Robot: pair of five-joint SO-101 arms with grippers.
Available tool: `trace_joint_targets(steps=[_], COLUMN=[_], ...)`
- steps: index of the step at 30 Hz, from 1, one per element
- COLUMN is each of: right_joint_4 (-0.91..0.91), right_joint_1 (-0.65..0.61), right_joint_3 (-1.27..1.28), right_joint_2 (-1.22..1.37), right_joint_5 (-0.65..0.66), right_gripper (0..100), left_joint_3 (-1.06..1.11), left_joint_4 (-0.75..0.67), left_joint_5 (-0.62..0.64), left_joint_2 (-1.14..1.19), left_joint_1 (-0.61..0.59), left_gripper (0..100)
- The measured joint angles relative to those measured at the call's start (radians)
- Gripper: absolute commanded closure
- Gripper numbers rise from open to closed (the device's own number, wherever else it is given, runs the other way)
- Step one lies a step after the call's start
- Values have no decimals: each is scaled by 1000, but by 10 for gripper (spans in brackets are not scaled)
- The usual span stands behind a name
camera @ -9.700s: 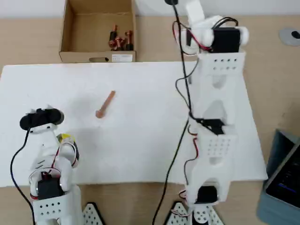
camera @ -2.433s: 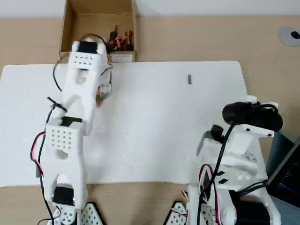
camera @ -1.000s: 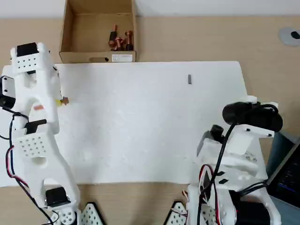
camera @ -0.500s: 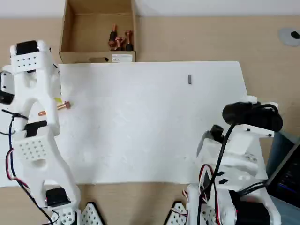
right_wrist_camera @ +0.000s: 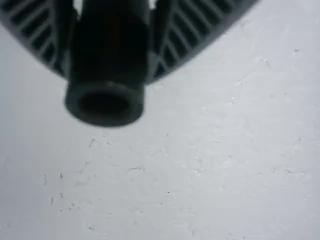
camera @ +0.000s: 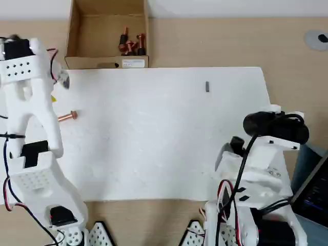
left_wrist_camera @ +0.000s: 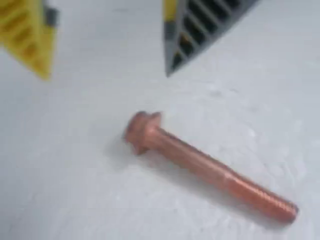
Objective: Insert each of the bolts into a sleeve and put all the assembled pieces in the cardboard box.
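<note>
A copper bolt [camera: 67, 117] lies flat on the white mat [camera: 154, 133] near its left edge, beside the left arm [camera: 28, 102]. In the left wrist view the bolt [left_wrist_camera: 205, 167] rests free on the mat, with my left gripper [left_wrist_camera: 105, 70] open just above its head and touching nothing. My right gripper [right_wrist_camera: 107, 65] is shut on a black sleeve [right_wrist_camera: 105, 95], whose open end hangs over the mat. The right arm [camera: 261, 154] sits folded at the front right. The cardboard box [camera: 92, 62] holds several assembled pieces [camera: 132, 43].
A small dark piece [camera: 207, 86] lies on the mat at the far right. The box stands just beyond the mat's far left edge. A dark device [camera: 312, 195] sits off the mat at the right edge.
The left gripper has let go of the bolt, which now lies on the mat. The left arm has drawn away toward the far left. The right arm has not moved.
</note>
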Motion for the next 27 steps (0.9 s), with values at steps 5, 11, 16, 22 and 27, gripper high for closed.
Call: trace_joint_targets(steps=[5, 11, 16, 22, 27], right_joint_4=[0, 0, 0, 0, 0], right_joint_1=[0, 0, 0, 0, 0], right_joint_3=[0, 0, 0, 0, 0], right_joint_2=[0, 0, 0, 0, 0], right_joint_5=[0, 0, 0, 0, 0], right_gripper=[989, 989, 989, 989, 989], left_joint_3=[126, 252, 267, 267, 267], left_joint_4=[0, 0, 0, 0, 0], left_joint_5=[-342, -680, -899, -1194, -1392], left_joint_2=[0, 0, 0, 0, 0], left_joint_1=[6, 18, 18, 18, 18], left_gripper=[930, 954, 961, 961, 961])
